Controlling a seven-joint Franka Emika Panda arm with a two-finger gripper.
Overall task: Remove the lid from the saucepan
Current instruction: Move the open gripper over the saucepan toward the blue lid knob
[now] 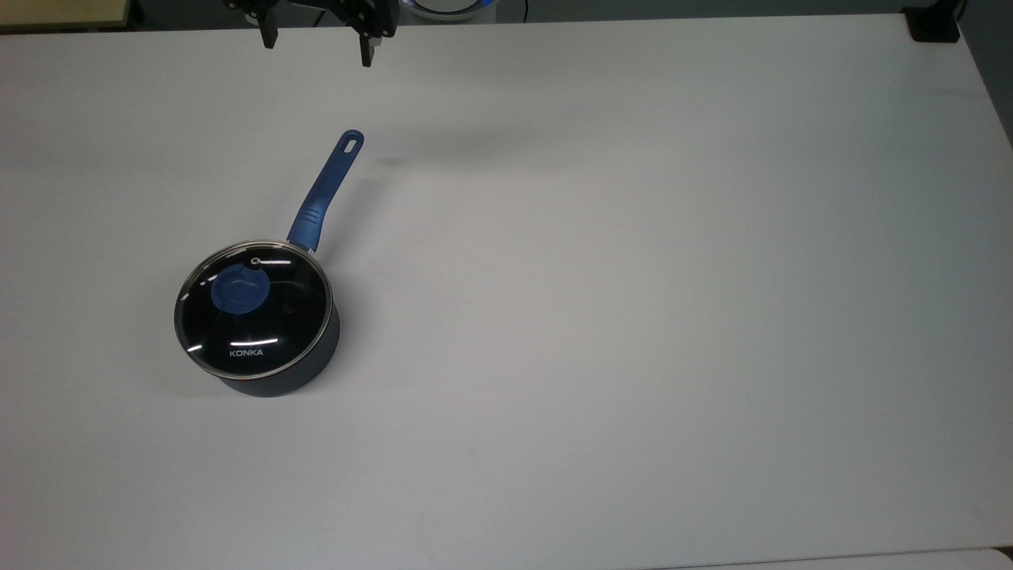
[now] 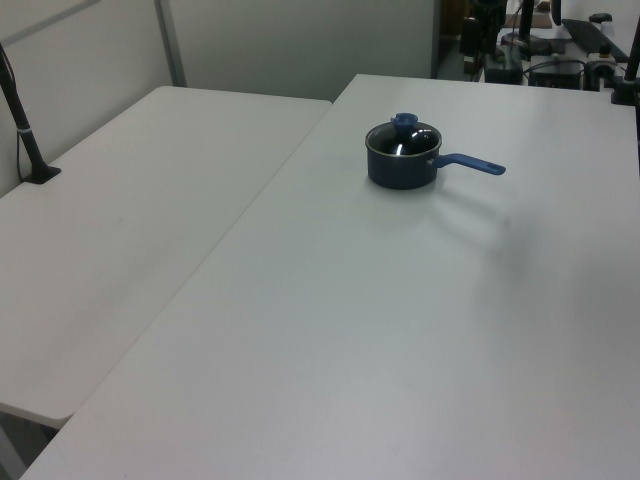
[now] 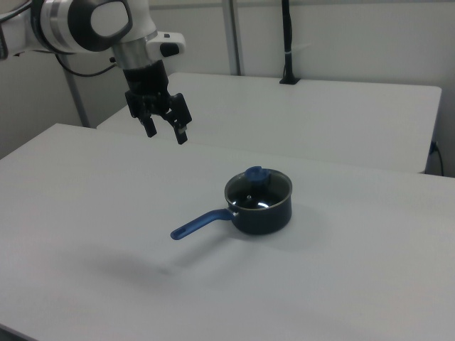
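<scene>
Counter (image 1: 633, 317): I see open white surface across the top view's right and lower parts.
Saucepan (image 1: 269, 376): left of the top view's centre, well inside the edges, handle toward upper right.
Lid (image 1: 252, 309): seated on the pan.
Hand (image 1: 316, 49): top view's upper left, fingers spread wide, holding and touching nothing.
</scene>
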